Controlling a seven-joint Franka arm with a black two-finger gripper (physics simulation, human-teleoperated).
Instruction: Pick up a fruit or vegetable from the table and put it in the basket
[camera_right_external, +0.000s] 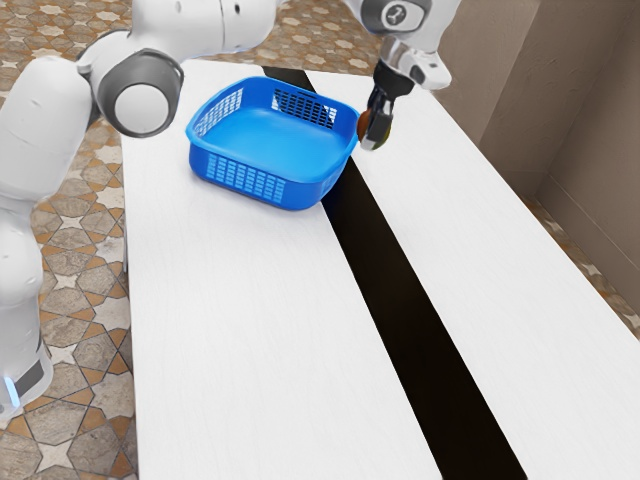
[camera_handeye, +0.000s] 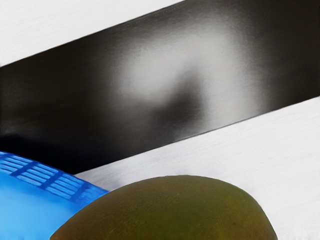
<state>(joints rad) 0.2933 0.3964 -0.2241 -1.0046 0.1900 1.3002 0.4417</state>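
- Floor tiles in brown, grey and orange star shapes spread at 8 o'clock in the exterior view, with more of them up around 11.
- White robot arm, its lower part at 9 o'clock and its grey-ringed joint at 10, reaching across the top toward 1.
- White counter, faintly grained, running from the far edge at 12 down to 6.
- Blue basket at 11 o'clock on the counter, upright, with slotted sides; the inside that can be seen is smooth, bright blue.
- Black strip along the counter, slanting from about 12 o'clock down to 5 and passing close by the basket; the wrist view has a pale, soft sheen across it.
- Fruit, rounded, orange on one side and green on the other, at 1 o'clock, raised above the counter. From the basket's middle it lies toward 3, just outside the rim. In the wrist view its smooth olive-green skin covers part of the basket's edge.
- Black gripper, also at 1 o'clock, pointing down and closed around the fruit; one finger crosses in front of the skin.
- Plain brown wall at 2 o'clock, past the counter's edge.
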